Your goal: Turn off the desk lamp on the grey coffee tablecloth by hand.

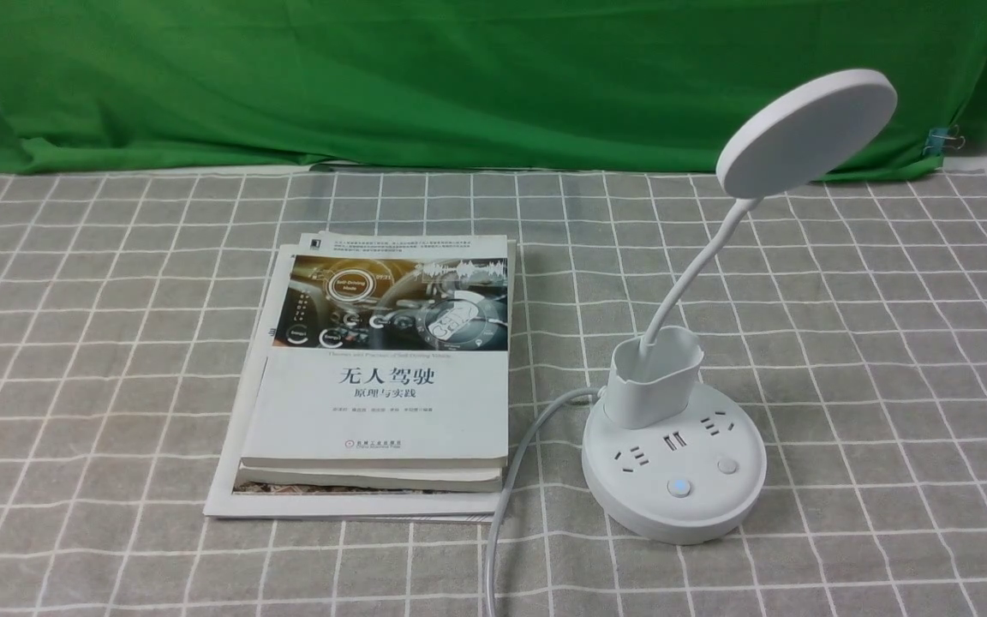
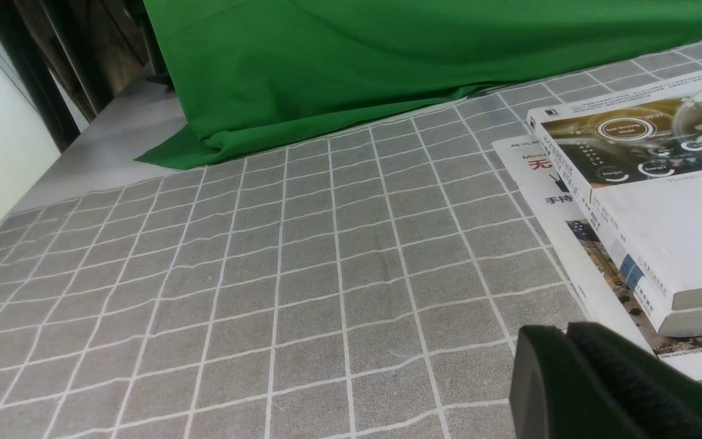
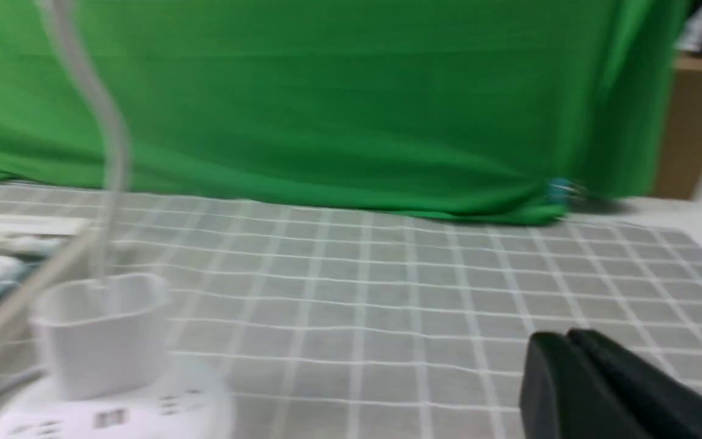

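The job looks to be at its start: no claw touches the lamp point(image 1: 675, 463), which stands on the grey cloth point(image 1: 888, 386), to the right of the books point(image 1: 382, 411). The left claw point(image 2: 549, 329) and right claw point(image 3: 561, 335) each seem to have their fingertips together, holding nothing. Next, I judge, the right claw should come over the base and press a button straight down, closed tips making a small, firm poker. The blue-lit button point(image 1: 678, 488) seems the likelier switch; the plain button point(image 1: 726, 465) sits near it, so aim matters. Both lie at the base's near side, so coming in from the front should keep clear of the cup point(image 1: 652, 386), neck point(image 1: 695, 266) and overhanging head point(image 1: 806, 133). Bare cloth lies to the base's right; on its left, the cord point(image 1: 515, 471) runs between it and the books.
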You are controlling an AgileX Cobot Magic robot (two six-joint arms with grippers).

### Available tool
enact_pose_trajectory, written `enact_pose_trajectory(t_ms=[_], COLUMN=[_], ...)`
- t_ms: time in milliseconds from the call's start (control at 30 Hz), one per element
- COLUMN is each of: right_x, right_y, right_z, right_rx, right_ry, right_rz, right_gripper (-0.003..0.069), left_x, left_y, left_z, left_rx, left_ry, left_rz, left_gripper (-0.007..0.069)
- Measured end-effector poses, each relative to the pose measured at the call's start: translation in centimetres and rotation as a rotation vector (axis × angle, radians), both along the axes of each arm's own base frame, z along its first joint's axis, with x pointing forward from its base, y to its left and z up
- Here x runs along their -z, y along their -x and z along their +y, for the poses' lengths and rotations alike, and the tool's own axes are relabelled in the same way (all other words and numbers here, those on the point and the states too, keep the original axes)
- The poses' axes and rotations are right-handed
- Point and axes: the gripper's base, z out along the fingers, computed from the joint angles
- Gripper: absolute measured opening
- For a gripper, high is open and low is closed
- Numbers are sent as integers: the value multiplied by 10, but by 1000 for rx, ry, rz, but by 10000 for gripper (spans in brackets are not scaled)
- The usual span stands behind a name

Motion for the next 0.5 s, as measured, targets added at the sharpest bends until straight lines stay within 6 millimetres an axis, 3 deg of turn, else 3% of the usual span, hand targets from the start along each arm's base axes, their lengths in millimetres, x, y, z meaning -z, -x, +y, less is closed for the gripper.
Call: enact_pose_trajectory(t_ms=[267, 500], right_x=[2, 9], right_y=[18, 21], right_z=[-10, -8], right_rx=[147, 134], right_ry=[3, 1], right_rz=[-153, -93], right_gripper=[38, 38], left_x=[0, 0], left_y=[0, 0], left_z=[0, 0], left_rx=[0, 0], left_ry=[0, 0], left_rz=[-1, -2], left_gripper=[19, 19])
